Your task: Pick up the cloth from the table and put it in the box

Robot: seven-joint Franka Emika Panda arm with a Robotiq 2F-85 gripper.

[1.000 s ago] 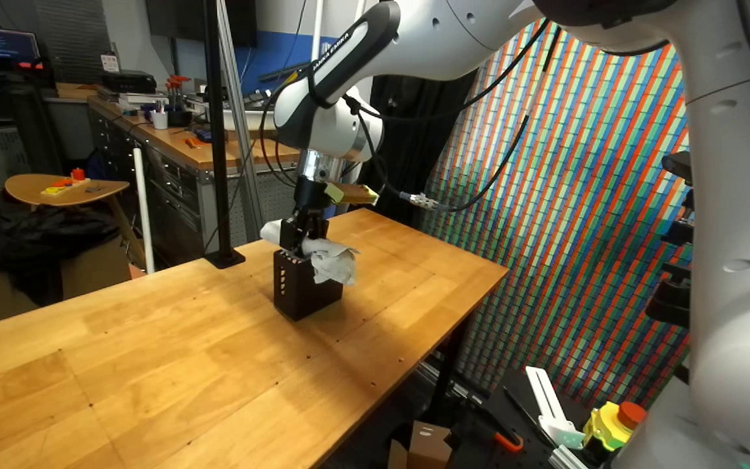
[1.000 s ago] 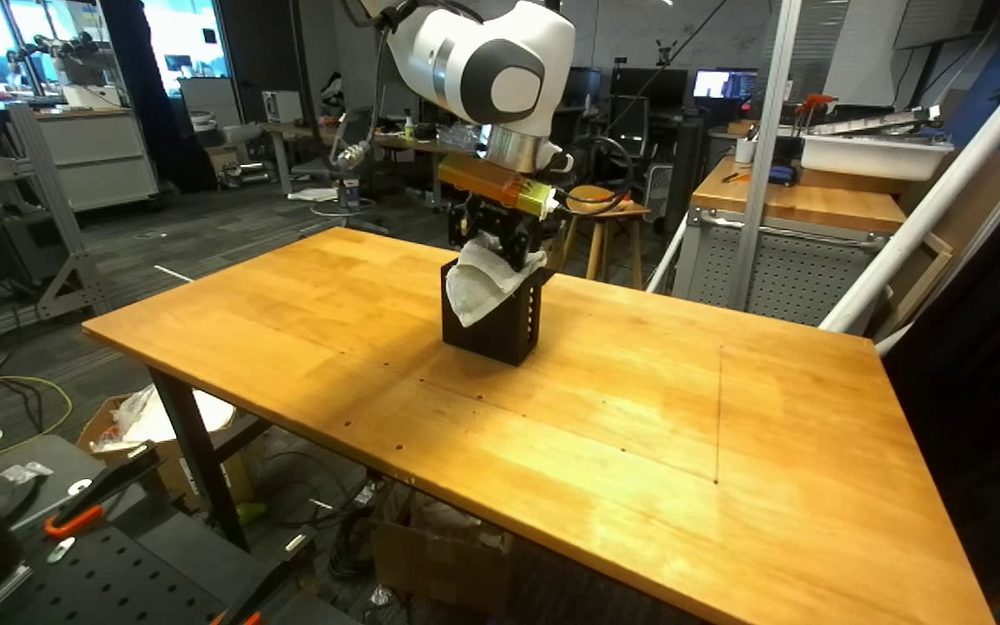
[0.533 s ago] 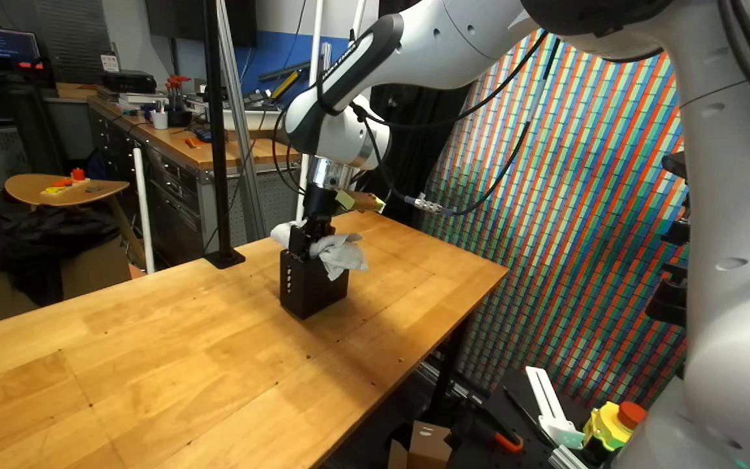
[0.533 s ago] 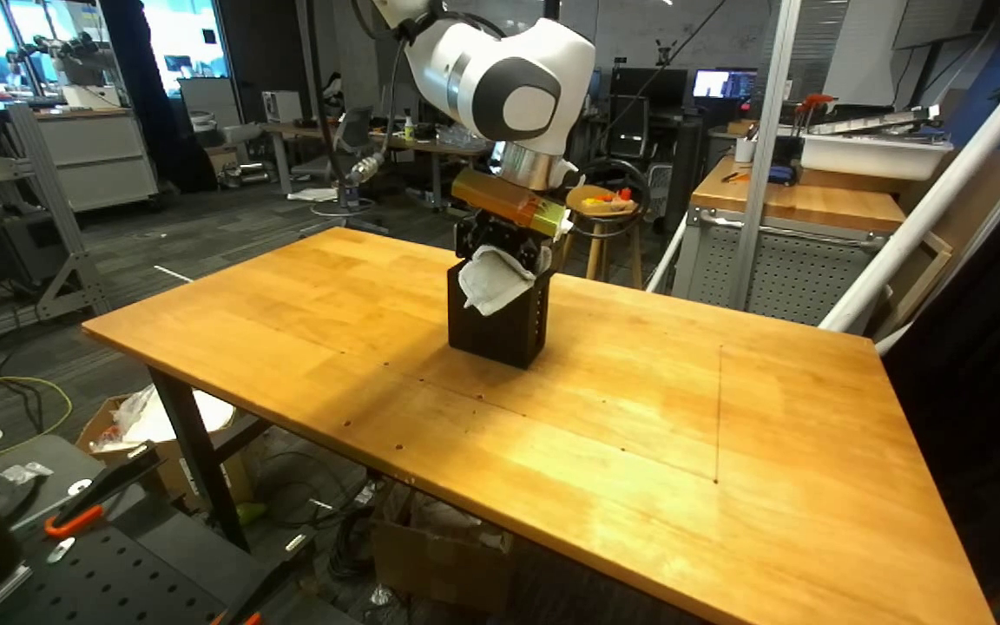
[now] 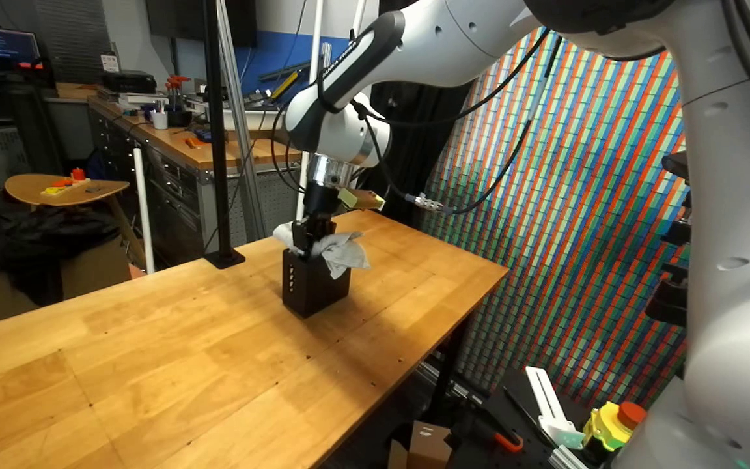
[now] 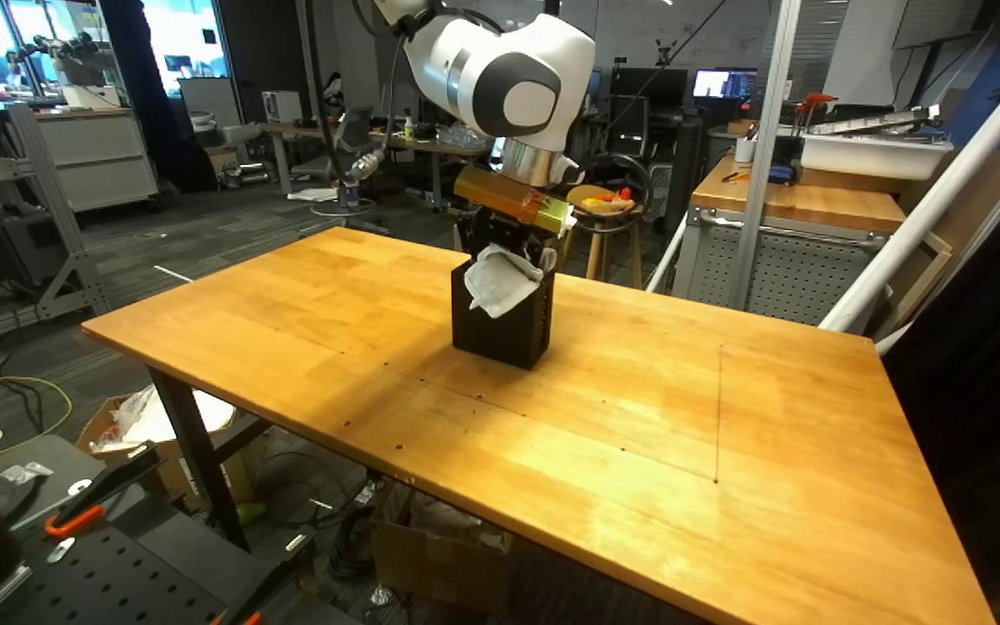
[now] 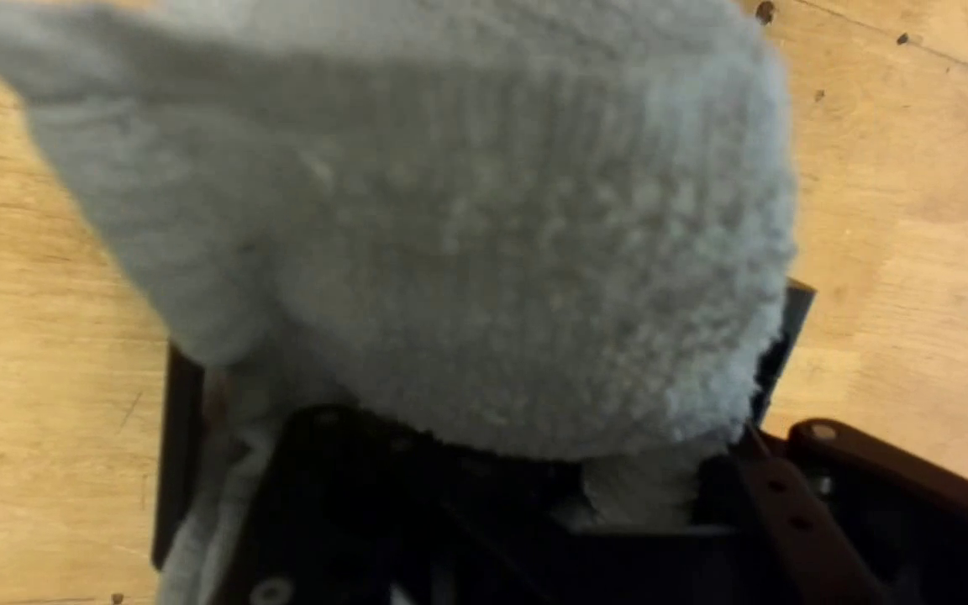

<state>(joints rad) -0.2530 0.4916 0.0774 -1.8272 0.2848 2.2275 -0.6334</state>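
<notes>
"Box (image 5: 315, 286) now stands a touch further right than half a second ago in both exterior views."

"We take that as the gripper (image 5: 310, 247) nudging it along while pressing the cloth (image 5: 344, 253) down. Is the cloth in?"

"Not fully, we judge. In an exterior view it lies bunched across the box's top: a short end pokes out left of the gripper, and a bigger flap hangs over to the right. How much sits inside, we cannot see."

"And the grip?"

"We cannot tell; in the wrist view the cloth hides the fingertips, so they may pinch or only push."

"Edges, from the left of that exterior view?"

"A long run of table (image 5: 121, 365) stretches that way, so we have space to swing. Next comes the post (image 5: 218, 130) at the table's far edge, near the box; we should keep the arm (image 5: 440, 52) off it. Then the box, well in from the near edge. Furthest right, the table ends before the striped backdrop (image 5: 577, 293), so shoving on that way costs us room."
</notes>
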